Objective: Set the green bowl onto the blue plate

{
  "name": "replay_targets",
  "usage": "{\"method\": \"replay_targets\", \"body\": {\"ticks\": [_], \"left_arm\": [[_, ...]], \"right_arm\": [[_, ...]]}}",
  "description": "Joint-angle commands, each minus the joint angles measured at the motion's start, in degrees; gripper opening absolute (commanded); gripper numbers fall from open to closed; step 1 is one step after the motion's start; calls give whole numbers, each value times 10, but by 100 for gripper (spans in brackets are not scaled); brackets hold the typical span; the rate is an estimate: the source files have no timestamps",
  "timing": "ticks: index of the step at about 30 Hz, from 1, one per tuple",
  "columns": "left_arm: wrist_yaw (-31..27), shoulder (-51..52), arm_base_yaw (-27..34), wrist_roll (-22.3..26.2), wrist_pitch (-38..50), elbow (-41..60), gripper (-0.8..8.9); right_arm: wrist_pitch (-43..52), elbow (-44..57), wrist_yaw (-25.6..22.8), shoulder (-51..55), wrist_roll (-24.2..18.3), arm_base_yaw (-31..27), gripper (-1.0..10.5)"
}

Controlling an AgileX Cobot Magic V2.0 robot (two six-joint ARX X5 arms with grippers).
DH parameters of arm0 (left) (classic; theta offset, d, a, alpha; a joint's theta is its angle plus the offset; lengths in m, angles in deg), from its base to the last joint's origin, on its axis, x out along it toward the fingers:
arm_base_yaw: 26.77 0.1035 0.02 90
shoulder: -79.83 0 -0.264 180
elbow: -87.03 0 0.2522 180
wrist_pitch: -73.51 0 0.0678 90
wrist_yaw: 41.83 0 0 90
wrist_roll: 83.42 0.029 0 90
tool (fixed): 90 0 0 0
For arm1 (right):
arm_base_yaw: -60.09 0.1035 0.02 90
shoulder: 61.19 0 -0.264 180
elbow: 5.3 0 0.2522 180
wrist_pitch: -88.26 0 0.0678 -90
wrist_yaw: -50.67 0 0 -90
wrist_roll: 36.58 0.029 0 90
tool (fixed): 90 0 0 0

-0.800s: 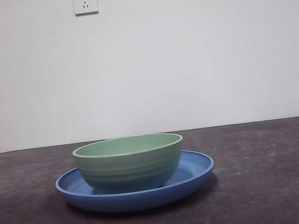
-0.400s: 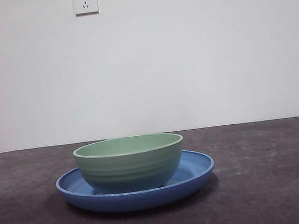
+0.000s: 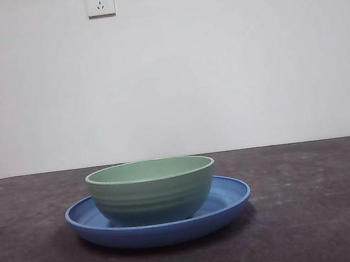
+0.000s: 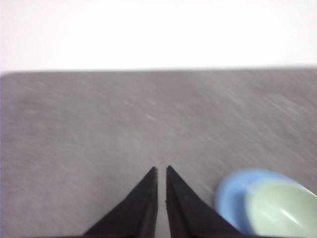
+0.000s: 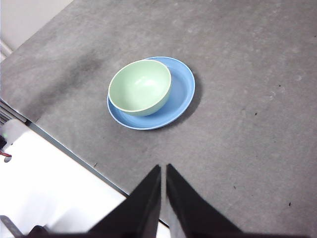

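The green bowl [image 3: 151,191] stands upright inside the blue plate [image 3: 231,199] on the dark table, a little off the plate's middle. Both show in the right wrist view, bowl [image 5: 140,87] on plate [image 5: 182,91], and blurred at the edge of the left wrist view, bowl [image 4: 282,210] on plate [image 4: 235,191]. My left gripper [image 4: 161,171] is shut and empty, apart from the dishes. My right gripper [image 5: 163,168] is shut and empty, held high and back from the plate. Neither arm shows in the front view.
The dark grey table [image 3: 313,216] spreads around the plate. Its edge [image 5: 69,151] runs close past the plate in the right wrist view, with white floor beyond. A white wall with a socket [image 3: 99,1] stands behind the table.
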Motion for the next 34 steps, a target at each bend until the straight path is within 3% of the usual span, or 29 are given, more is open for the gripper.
{"method": "replay_targets", "body": {"ticks": [1,5,8,13,26,34], "left_arm": [[-7,21,47,10,104,75,27],[-12,51,76,15,156,157,27],[-47,75,82,16,161,210,27],[-47,119,103,11,158,266,27],[-45,137,113,44,154,281,27],[-13,151,101,35,157,316,27]], "right_arm": [[7,-9,0,-2,-5,3,13],[7,-9,0,-2,-5,3,13],[7,-9,0,-2,-5,3,13],[7,-9,0,-2,-5,3,13],[7,-9,0,-2,-5,3,13],[7,-9,0,-2,-5,3,13]]}}
